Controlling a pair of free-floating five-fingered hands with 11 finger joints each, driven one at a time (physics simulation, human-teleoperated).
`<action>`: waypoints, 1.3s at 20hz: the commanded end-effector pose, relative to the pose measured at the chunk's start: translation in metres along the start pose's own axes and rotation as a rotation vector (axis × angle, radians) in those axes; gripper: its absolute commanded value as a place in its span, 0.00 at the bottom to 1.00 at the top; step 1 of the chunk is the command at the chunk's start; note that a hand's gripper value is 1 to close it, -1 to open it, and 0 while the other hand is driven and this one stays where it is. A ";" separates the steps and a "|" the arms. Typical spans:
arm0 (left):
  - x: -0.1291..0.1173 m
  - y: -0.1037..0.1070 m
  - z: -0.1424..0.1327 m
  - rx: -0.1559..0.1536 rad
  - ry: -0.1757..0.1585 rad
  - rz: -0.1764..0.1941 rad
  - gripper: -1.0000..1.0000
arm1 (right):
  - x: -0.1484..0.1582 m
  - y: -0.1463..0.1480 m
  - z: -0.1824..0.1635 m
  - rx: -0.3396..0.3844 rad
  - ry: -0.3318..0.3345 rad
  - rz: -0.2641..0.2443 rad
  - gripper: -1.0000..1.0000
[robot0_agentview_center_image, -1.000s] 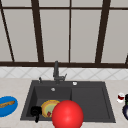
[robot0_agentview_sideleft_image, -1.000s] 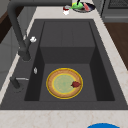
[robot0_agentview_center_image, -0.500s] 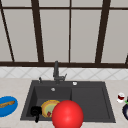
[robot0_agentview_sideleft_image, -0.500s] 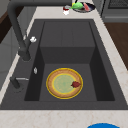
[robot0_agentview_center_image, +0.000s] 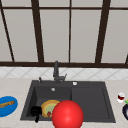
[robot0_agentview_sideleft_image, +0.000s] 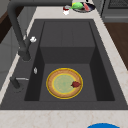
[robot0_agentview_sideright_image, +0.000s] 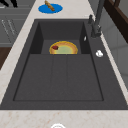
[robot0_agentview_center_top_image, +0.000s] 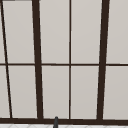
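Lower centre of the front view: large red ball, close to the camera. Just left, a black hand at the sink's near rim, fingers seemingly curled, grip impossible to tell. Beyond, round yellow-rimmed plate flat in the left basin, no long axis. Farther back, faucet.

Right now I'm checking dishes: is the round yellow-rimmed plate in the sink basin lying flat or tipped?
Flat: the round yellow-rimmed plate rests level on the dark sink basin floor.
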 end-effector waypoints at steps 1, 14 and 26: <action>0.000 0.000 0.000 0.000 0.000 0.000 0.50 | 0.007 0.003 -0.023 -0.106 -0.031 0.028 0.00; 0.000 0.000 0.000 0.000 0.000 0.000 0.50 | -0.002 0.015 -0.090 -0.079 0.096 -0.175 0.00; 0.000 0.000 0.000 0.000 0.000 0.000 0.50 | 0.000 0.029 -0.099 0.011 0.246 -0.323 0.00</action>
